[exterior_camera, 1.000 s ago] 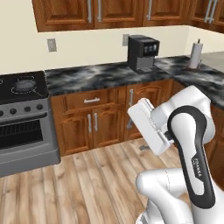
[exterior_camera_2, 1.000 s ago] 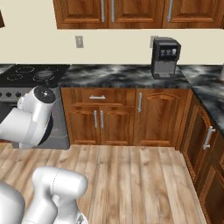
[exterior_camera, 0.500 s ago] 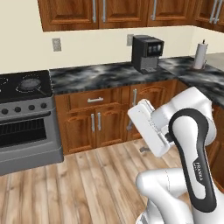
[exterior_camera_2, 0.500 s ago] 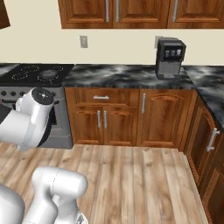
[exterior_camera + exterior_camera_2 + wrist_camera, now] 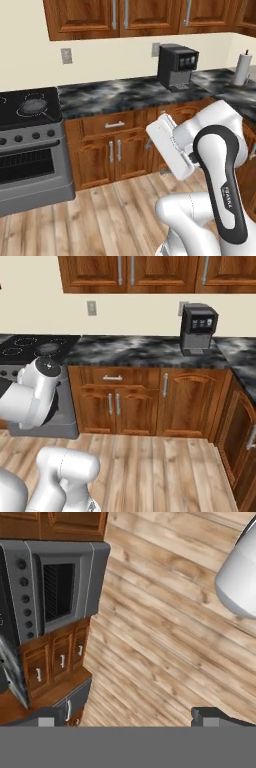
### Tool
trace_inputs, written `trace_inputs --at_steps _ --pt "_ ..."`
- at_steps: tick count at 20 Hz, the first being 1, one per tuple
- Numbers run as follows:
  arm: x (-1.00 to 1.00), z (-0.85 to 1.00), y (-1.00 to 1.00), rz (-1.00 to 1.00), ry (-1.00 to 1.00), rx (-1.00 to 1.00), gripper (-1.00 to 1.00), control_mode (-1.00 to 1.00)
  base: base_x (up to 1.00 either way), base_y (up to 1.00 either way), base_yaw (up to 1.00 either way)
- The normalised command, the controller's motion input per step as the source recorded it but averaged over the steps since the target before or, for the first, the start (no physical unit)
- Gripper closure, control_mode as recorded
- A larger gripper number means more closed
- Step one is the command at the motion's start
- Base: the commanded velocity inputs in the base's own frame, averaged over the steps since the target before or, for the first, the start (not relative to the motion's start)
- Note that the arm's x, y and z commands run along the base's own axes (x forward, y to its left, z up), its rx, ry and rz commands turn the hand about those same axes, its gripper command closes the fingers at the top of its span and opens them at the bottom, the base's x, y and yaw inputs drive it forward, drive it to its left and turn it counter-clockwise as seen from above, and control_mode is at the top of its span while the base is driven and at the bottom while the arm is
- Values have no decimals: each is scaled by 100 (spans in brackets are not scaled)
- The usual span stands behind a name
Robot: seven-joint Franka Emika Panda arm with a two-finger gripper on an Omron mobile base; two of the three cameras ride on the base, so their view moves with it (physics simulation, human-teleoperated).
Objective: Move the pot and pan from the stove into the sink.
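The pan [image 5: 33, 105] is small, dark grey and shallow. It sits on a burner of the black stove [image 5: 30, 145] at the far left, its thin handle pointing right. The right base view shows the pan [image 5: 48, 348] on the stove [image 5: 30, 346] just beyond my arm's white joint. The pot and the sink are out of view. In the hand view my gripper [image 5: 127, 718] is open with nothing between its fingertips. It hangs over the wooden floor and looks toward the stove's grey front [image 5: 60, 587]. My folded arm's white hand [image 5: 167, 145] stays well right of the stove.
A black coffee machine [image 5: 177, 65] stands on the marbled counter [image 5: 120, 97], with a paper towel roll [image 5: 242, 69] at the far right. Wooden cabinets run below and above the counter. The counter turns a corner on the right. Wooden floor [image 5: 165, 471] lies in front.
The whole scene has grown larger and slid down in both base views, so the camera has moved forward toward the counter. More of the stove shows now. The arm's pose and the open gripper look unchanged.
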Motion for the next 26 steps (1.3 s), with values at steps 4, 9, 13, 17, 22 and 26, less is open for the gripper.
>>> trace_inputs --at_steps 4,9,13,17,22,26 --pt "0 0 0 0 0 0 -100 100 69 31 0" --pt "0 0 0 0 0 0 -100 100 62 32 0" --pt "0 0 0 0 0 0 -100 100 52 34 0" --pt "0 0 0 0 0 0 -100 100 46 36 0" --pt "0 0 0 0 0 0 -100 100 35 41 0" --pt "0 0 0 0 0 0 -100 100 32 44 0"
